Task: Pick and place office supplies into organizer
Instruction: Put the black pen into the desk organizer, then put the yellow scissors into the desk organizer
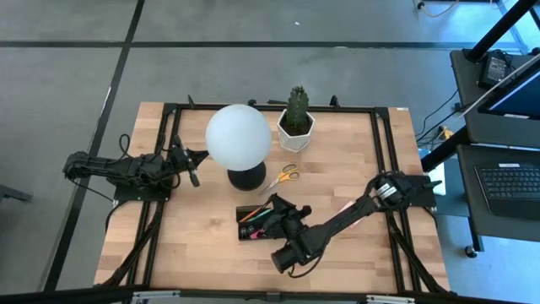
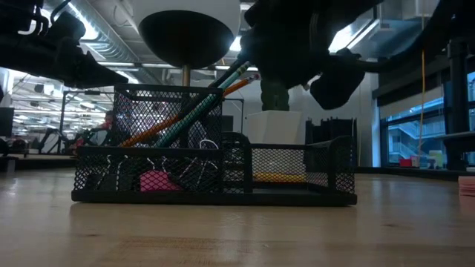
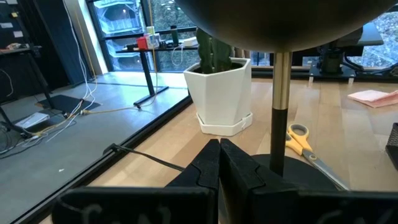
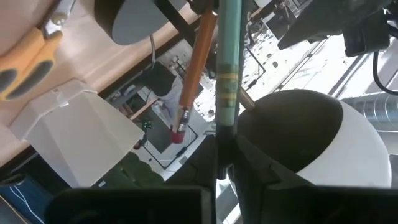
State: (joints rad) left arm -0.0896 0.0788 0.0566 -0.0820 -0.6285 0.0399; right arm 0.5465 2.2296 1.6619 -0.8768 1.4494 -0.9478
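The black mesh organizer (image 1: pixel 256 222) (image 2: pixel 215 178) stands on the table in front of the lamp. An orange pencil (image 4: pixel 198 68) leans in its tall cup (image 2: pixel 167 111), eraser end up. A green pencil (image 4: pixel 227 68) (image 2: pixel 204 107) slants into the same cup, and my right gripper (image 1: pixel 272 205) (image 4: pixel 219 142), just above the organizer, is shut on a black pen beside it. A pink item (image 2: pixel 154 180) lies in a low compartment. The yellow-handled scissors (image 1: pixel 283 177) lie flat by the lamp base. My left gripper (image 1: pixel 193 175) (image 3: pixel 219 146) waits shut at the table's left, beside the lamp. My right gripper pinches the black pen's upper part (image 4: pixel 220 127) between its two fingers. The pen runs on past the fingertips along the line of the fingers. It is tilted, and its lower end (image 2: pixel 167 137) goes down into the organizer's tall cup beside the orange pencil.
The white globe lamp (image 1: pixel 239 137) on its round black base (image 1: pixel 247 178) stands just behind the organizer. The potted cactus (image 1: pixel 296 121) is at the far edge. A pink sticky pad (image 1: pixel 347 206) lies to the organizer's right, under my right arm.
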